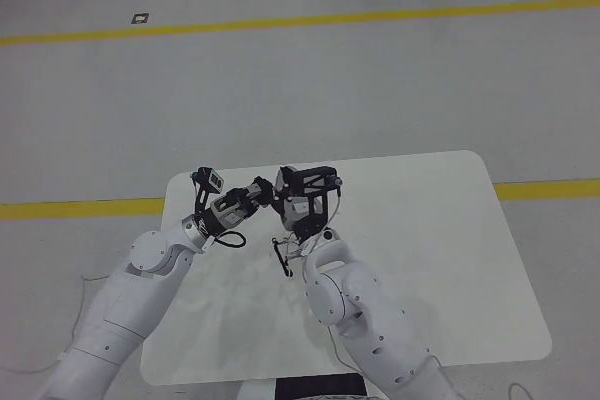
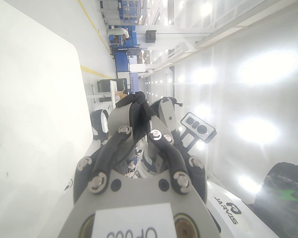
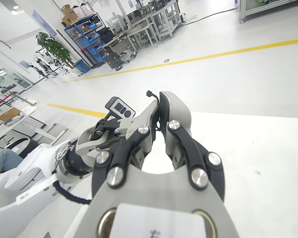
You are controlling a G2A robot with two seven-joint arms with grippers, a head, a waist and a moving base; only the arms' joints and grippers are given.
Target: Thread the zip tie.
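pale workshop floor (image 1: 380, 90) around a white table (image 1: 460, 200)
yellow floor lines (image 1: 280, 22) run beyond the table; farther off stand blue shelving (image 3: 87, 33), a potted plant (image 3: 52, 45) and workbenches (image 3: 149, 30).

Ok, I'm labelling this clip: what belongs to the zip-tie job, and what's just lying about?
Job: zip tie, pinched in the shut right tool; left tool, shut, facing it.
Lying about: small scrap on the table; potted plant in the room behind.

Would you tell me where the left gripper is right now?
In the top view, the left gripper is above the far left part of the table, its tips right beside those of the right gripper.
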